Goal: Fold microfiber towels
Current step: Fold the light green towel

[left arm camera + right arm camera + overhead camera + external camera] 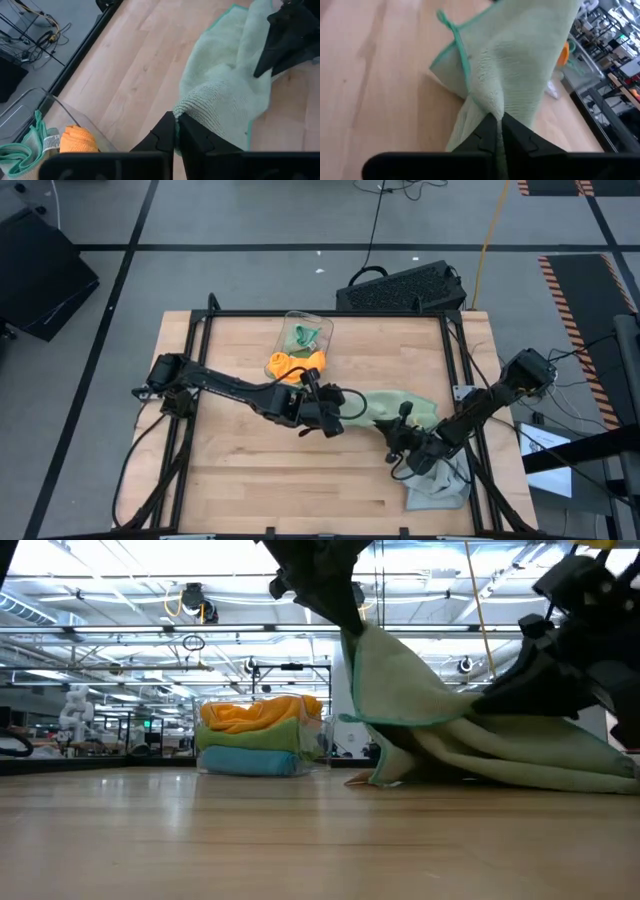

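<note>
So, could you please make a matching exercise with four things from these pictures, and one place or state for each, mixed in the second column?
Things:
1. sage green towel
2. orange towel
3. light grey towel
4. left gripper

Places or states:
A. lies at the table's corner beside the right arm
B. inside the clear plastic bin
C. pinched by both grippers, one side raised off the table
D. shut on a towel's edge near the middle of the table

Pairs: 1-C, 2-B, 3-A, 4-D. The right gripper holds the other side of that same towel.
</note>
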You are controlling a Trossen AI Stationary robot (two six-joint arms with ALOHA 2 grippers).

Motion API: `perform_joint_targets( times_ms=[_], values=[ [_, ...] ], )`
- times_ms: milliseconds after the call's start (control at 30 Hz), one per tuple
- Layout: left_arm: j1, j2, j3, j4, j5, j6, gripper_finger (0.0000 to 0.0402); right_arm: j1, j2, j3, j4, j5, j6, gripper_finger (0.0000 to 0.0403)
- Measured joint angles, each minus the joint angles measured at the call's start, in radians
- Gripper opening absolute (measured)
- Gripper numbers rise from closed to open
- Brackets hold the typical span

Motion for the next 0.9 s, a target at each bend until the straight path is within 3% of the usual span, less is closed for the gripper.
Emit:
perform_joint_targets(
  times_ms=[167, 333, 467, 567, 700, 900],
  values=[
    [-0.002, 0.0, 0.0, -0.001, 0.042, -0.012, 0.004, 0.0, -0.082, 0.0, 0.105, -0.009, -0.061, 0.0017],
    [-0.036, 0.001, 0.0, -0.021, 0.123, -0.02, 0.0086, 0.0, -0.252, 0.0, 0.095, -0.024, -0.128, 0.0004],
    [-0.082, 0.007, -0.007, -0.021, 0.108, -0.035, 0.0133, -0.001, -0.391, 0.0, 0.063, -0.024, -0.187, 0.0008],
    [-0.12, 0.011, -0.048, 0.028, 0.03, -0.012, 0.016, -0.005, -0.475, 0.0, 0.049, -0.024, -0.231, 0.0007],
    [-0.166, 0.011, -0.138, 0.285, -0.066, 0.116, 0.0178, -0.028, -0.548, 0.0, 0.037, -0.025, -0.264, 0.0005],
    [-0.214, 0.061, -0.274, 0.859, -0.172, 0.489, 0.018, -0.079, -0.585, 0.0, 0.041, -0.027, -0.28, 0.0005]
  ],
)
